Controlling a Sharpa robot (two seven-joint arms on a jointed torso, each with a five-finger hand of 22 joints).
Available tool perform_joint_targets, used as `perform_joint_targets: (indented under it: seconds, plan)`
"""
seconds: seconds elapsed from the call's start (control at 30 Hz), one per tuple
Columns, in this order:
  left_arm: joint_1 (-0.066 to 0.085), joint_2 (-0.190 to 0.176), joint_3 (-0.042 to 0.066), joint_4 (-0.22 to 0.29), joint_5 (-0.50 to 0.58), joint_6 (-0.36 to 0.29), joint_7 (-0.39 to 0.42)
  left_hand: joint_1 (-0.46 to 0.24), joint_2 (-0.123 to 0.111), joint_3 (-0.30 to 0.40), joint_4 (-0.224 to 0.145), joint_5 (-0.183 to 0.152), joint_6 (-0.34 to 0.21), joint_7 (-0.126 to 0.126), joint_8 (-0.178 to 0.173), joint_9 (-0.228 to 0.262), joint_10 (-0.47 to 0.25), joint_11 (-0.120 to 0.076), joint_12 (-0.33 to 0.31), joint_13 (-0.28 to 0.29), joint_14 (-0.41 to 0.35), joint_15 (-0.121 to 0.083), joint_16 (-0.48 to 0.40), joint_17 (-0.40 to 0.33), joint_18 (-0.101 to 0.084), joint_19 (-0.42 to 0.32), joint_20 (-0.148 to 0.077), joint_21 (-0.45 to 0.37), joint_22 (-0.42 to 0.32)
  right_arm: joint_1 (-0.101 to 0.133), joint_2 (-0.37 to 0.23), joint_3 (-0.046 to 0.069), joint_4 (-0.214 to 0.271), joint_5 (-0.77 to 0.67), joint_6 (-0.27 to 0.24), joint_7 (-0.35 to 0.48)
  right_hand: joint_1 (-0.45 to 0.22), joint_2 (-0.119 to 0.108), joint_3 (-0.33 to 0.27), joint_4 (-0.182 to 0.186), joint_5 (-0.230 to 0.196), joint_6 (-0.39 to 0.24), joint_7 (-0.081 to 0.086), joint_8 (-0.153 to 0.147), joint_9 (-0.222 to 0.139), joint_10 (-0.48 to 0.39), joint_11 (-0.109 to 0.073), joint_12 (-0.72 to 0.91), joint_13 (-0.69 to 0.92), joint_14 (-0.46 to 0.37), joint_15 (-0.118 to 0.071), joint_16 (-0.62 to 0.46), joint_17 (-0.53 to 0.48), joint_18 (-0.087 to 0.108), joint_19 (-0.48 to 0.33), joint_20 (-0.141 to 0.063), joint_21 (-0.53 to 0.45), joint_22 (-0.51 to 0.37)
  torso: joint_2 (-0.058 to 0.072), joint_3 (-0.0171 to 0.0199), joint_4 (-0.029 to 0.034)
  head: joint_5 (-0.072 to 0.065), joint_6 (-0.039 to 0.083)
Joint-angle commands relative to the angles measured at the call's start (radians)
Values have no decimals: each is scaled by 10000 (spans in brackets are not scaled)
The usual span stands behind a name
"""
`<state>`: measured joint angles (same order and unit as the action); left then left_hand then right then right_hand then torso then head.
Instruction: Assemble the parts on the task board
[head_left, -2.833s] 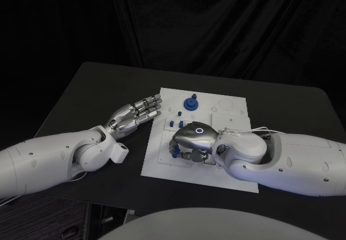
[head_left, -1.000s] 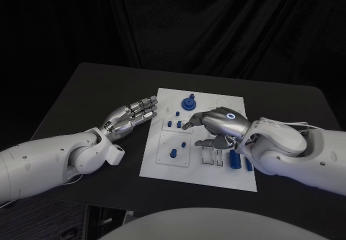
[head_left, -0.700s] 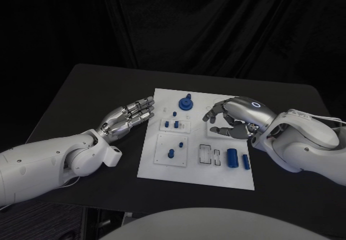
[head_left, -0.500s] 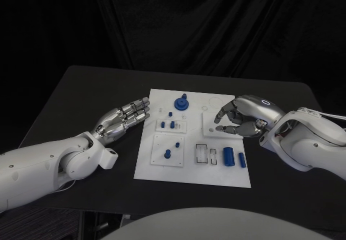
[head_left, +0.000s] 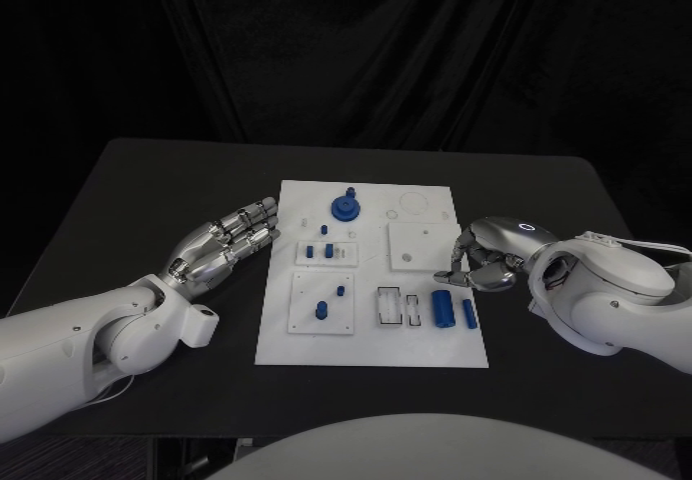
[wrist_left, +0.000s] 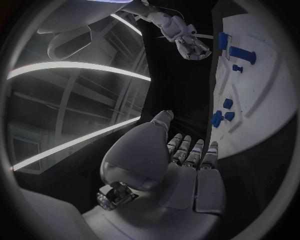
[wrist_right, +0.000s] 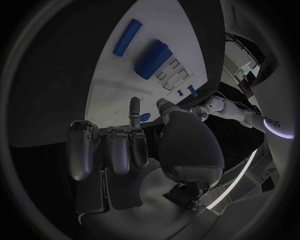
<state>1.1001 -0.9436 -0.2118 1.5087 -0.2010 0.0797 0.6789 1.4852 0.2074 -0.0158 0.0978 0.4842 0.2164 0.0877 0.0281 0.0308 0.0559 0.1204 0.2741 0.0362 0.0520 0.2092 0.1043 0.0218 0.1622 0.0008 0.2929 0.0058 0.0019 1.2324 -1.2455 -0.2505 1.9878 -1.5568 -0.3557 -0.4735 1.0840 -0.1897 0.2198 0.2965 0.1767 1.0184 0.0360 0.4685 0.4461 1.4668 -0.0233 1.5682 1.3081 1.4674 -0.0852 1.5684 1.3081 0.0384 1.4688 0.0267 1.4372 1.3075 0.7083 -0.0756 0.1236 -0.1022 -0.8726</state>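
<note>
The white task board (head_left: 418, 340) lies in the middle of the black table. On it are a blue gear-like part (head_left: 346, 208) at the far side, small blue pegs (head_left: 327, 250) standing in the left sub-plates, and a thick blue cylinder (head_left: 443, 309) lying beside a thinner blue rod (head_left: 469, 311). My right hand (head_left: 490, 258) hovers at the board's right edge, fingers loosely bent, holding nothing. My left hand (head_left: 224, 243) hovers just left of the board, fingers straight and empty. The right wrist view shows the cylinder (wrist_right: 152, 60) and rod (wrist_right: 127, 37) beyond my fingers (wrist_right: 115, 147).
The black table (head_left: 144, 200) stretches on both sides of the board. A black curtain hangs behind it. In the left wrist view the board (wrist_left: 262, 90) runs beside my left hand (wrist_left: 187, 165), with my right hand (wrist_left: 190, 45) farther off.
My right hand has drawn back from the board's near-left sub-plate to its right edge, uncovering the pegs, the cylinder and the rod. The left hand kept its place. The camera shifted.
</note>
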Motion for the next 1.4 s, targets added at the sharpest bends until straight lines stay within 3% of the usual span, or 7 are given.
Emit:
perform_joint_targets:
  seconds: [0.03, 0.3, 0.5, 0.83, 0.93, 1.2, 1.4]
  plan:
    - [-13, -9, 7, 15, 208, -4, 529, 37, 73, 61, -19, 49, 77, 9, 66, 8, -12, -79, 66, 5, 33, 43, 34, 13, 13, -30, 25, -40, 0, -73, -10, 6, 87, -561, 629, -1327, -295, 8, 52, 12, 65, -96, -48, 184, 286, 1040, -119, 26, 2627, 1034, -85, 24, 2627, -136, 665, -103, 278, 2313, -6, 12, 4, -55, 0]
    - [-13, -22, 7, 26, 221, -14, 543, 42, 62, 74, -28, 74, 116, 18, 74, 13, 4, -74, 112, 11, 31, 39, 35, 13, 11, -34, 23, -37, 2, -217, 5, 5, 254, -624, 980, -1864, -1664, -123, -83, 26, -244, -181, -132, 591, 990, 1040, -197, 26, 2627, 1034, -169, 24, 2627, -168, 701, -178, 481, 2353, -12, 41, -27, -75, 0]
    - [-13, -32, 7, 30, 223, -23, 528, 44, 57, 81, -31, 84, 133, 21, 77, 15, 11, -70, 127, 13, 36, 39, 48, 15, 13, -38, 24, -33, 6, -414, 64, 5, 309, -633, 1179, -2001, -1949, -145, -83, 28, -516, -114, -180, 725, 1232, 1040, -232, 26, 2627, 1034, -215, 24, 2627, -175, 705, -213, 529, 2362, -10, 53, -16, -131, 0]
    - [-14, -45, 7, 33, 223, -7, 485, 46, 55, 85, -33, 91, 135, 24, 78, 15, 14, -67, 132, 13, 36, 39, 47, 15, 14, -36, 24, -35, 4, -638, 297, 6, 189, -636, 1268, -2025, -2382, -246, -189, 31, -1179, -66, -223, 811, 1475, 1040, -274, 26, 2627, 1028, -262, 10, 2600, -162, 675, -260, 495, 2343, -14, 31, -16, -129, 0]
    - [-15, -44, 7, 30, 223, 0, 473, 49, 54, 94, -36, 101, 139, 28, 79, 14, 14, -53, 127, 12, 33, 37, 45, 14, 16, -35, 25, -36, 3, -669, 380, 6, 140, -636, 1300, -2016, -2214, -183, -96, 24, -1086, -90, -225, 801, 1531, 1040, -276, 26, 2627, 1019, -270, -12, 2558, -155, 661, -267, 474, 2334, -10, 37, -14, -146, 0]
    - [-17, -37, 6, 24, 223, 18, 421, 50, 54, 100, -38, 107, 142, 30, 79, 14, 13, -43, 125, 11, 32, 36, 45, 14, 16, -33, 25, -37, 2, -717, 564, 6, 47, -636, 1162, -1912, -1448, 68, 189, 10, 41, -141, -238, 672, 1706, 1040, -287, 26, 2627, 994, -286, -72, 2443, -133, 612, -277, 401, 2303, -12, 44, -9, -156, 0]
    - [-18, -35, 6, 60, 223, 10, 388, 52, 55, 105, -39, 111, 140, 34, 79, 14, 12, -37, 124, 11, 29, 35, 41, 13, 16, -30, 25, -40, 0, -746, 683, 6, -60, -636, 1375, -1929, -1225, 129, 261, 2, 379, -194, -224, 564, 1733, 1040, -279, 26, 2627, 990, -277, -84, 2420, -129, 603, -275, 390, 2298, -12, 42, -20, -113, 0]
